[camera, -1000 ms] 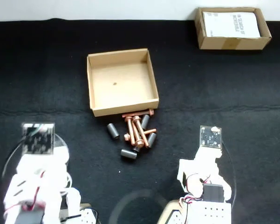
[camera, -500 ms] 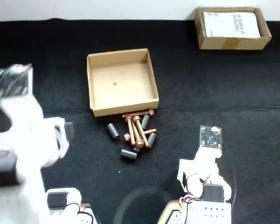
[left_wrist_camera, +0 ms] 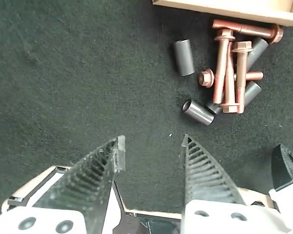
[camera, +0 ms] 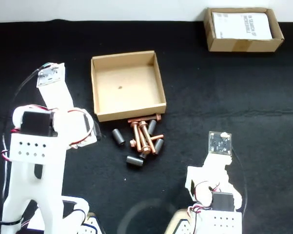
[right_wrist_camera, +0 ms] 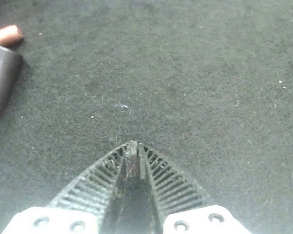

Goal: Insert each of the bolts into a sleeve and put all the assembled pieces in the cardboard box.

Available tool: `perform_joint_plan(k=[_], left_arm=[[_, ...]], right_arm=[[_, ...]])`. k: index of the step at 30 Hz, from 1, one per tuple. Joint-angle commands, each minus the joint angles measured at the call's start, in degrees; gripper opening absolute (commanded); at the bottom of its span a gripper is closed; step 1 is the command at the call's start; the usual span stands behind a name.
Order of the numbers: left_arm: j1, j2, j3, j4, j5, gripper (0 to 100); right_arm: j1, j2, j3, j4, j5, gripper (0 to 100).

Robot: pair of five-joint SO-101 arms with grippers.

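Copper-coloured bolts (left_wrist_camera: 222,68) lie in a small heap with dark grey sleeves (left_wrist_camera: 184,57) on the black cloth (left_wrist_camera: 63,73). The heap is ahead of the left gripper (left_wrist_camera: 152,146) and somewhat off its centre line. This gripper's jaws stand wide apart and hold nothing. Beyond the heap, as seen from these jaws, is the cardboard box (camera: 131,111), and the heap lies just against its wall (touching or not, I cannot tell). Most bolts lie parallel, with the long axis running away from the jaws toward the box. Some have the head at the far end and at least one has it at the near end. One bolt lies crosswise along the box wall. The nearest sleeve (left_wrist_camera: 199,112) lies on its side, its axis oblique to the jaws' line. I judge the bolts stiff, rather heavy for their size and smooth, so they can roll or slip. A hold across the shank, close under the head, seems safest. The sleeves look rigid and round too, best pinched across the middle of the barrel. The right gripper (right_wrist_camera: 131,151) has its jaws pressed together on nothing, with one sleeve ahead and well to the side.
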Motion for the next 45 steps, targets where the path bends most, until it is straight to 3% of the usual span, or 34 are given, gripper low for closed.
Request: perform_joint_plan(k=[1, 5, 12, 16, 23, 25, 34, 45], left_arm=[[0.7, 0.1, 0.1, 0.4, 0.5, 20], [1.1, 0.6, 0.1, 0.4, 0.5, 20], [1.3, 0.8, 4.9, -1.0, 0.4, 20], [0.8, 3.3, 10.6, -7.6, 0.5, 20], [-1.5, 10.9, 11.6, -13.5, 0.5, 20], [-2.3, 13.2, 11.6, -15.7, 0.5, 20], [-3.7, 19.5, 11.8, -19.3, 0.5, 20], [-6.5, 29.9, 14.5, -26.3, 0.4, 20]], right_arm=[[-6.2, -0.4, 4.9, -0.2, 0.0, 1.2], [-6.2, -0.2, -2.1, -5.0, 0.0, 2.7], [-6.5, 4.2, -24.9, -3.6, 0.3, 22.4], [-5.8, 22.2, -42.2, 5.0, 4.0, 22.7], [-11.6, 65.8, -77.9, 32.7, -3.8, 22.7], [-12.7, 74.1, -83.6, 32.5, -4.3, 22.7], [-20.3, 83.2, -86.9, 27.3, -1.2, 22.7], [-21.0, 102.6, -86.8, 13.5, -5.7, 12.3]])
